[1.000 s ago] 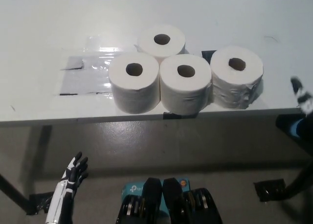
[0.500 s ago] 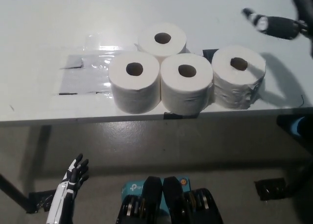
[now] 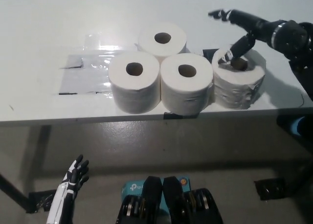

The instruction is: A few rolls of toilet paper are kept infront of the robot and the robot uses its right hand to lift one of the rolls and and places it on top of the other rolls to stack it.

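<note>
Here, four soft white cylindrical rolls stood upright on the white table (image 3: pixel 44 18). Right hand (image 3: pixel 244 31), black, fingers spread, one tip above the right-hand roll (image 3: pixel 238 79), gripping nothing. Left hand (image 3: pixel 73 177), white, open, below the table edge. Teal box (image 3: pixel 133 190): "tp-link" logo partly legible.

The back toilet paper roll (image 3: pixel 162 38) is partly hidden by the two front rolls (image 3: pixel 134 86) (image 3: pixel 186 87), so only its top and upper side are seen. The core hole of the rightmost roll (image 3: pixel 238 82) is partly covered by a finger (image 3: pixel 238 47) of the black right hand (image 3: pixel 247 28). The right arm (image 3: pixel 293 38) is cut off by the right edge. The white left hand (image 3: pixel 74 176) is small and dim below the table (image 3: pixel 44 23), and its forearm is cut off by the bottom edge.
</note>
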Controlling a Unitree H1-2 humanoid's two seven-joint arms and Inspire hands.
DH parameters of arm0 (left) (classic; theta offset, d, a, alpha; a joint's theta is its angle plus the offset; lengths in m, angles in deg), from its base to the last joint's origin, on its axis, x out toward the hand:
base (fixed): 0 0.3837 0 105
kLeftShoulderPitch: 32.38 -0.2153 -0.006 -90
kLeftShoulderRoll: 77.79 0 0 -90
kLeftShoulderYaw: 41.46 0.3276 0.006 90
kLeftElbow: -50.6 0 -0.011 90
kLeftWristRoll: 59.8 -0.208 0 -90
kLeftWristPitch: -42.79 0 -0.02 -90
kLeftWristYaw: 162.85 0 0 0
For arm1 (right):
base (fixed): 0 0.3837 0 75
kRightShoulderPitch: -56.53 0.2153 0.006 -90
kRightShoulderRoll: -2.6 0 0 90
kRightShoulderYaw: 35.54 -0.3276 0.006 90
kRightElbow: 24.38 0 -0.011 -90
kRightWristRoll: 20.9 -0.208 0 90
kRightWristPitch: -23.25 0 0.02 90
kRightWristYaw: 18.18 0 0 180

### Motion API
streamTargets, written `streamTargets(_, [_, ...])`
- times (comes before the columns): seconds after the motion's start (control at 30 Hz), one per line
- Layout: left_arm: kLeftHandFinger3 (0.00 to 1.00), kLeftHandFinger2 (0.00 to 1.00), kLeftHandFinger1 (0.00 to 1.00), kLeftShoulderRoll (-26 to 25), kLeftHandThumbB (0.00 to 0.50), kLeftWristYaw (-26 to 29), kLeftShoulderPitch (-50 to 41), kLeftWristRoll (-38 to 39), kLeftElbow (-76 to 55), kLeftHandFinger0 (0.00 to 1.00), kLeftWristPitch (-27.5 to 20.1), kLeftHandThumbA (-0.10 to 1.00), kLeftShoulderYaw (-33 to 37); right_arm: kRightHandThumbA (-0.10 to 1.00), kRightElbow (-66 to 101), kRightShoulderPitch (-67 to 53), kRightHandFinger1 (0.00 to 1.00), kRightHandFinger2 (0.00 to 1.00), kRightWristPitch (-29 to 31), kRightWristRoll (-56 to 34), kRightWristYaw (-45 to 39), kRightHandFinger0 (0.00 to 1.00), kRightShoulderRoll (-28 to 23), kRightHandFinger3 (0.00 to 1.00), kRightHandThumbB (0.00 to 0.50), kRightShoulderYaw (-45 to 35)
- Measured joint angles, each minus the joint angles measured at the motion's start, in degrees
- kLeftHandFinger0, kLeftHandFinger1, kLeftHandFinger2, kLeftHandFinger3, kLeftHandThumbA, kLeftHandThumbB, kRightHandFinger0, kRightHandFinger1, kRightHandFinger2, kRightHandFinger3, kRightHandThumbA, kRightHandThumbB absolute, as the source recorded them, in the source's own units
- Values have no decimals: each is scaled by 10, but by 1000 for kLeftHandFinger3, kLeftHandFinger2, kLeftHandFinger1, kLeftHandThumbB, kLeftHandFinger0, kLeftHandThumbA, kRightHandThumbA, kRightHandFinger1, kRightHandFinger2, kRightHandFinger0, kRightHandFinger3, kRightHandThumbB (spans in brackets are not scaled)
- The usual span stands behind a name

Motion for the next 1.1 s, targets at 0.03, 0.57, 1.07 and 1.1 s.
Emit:
streamTargets(0.03, [1000,1000,1000,0,108,0,0,0,0,1000,0,1000,0,910,-18,11,1000,1000,0,4,-11,1000,1,1000,361,11])
streamTargets(0.57, [1000,1000,1000,-13,140,-1,7,0,0,1000,0,1000,7,958,-243,197,1000,1000,2,71,-175,1000,21,1000,474,147])
streamTargets(1.07, [1000,1000,1000,-26,161,-20,8,-3,-10,1000,-1,1000,24,997,-296,277,1000,1000,28,118,-246,1000,32,1000,413,147])
streamTargets(1.1, [1000,1000,1000,-26,161,-20,8,-3,-11,1000,-1,1000,24,996,-297,276,1000,1000,29,120,-247,1000,33,1000,409,147])
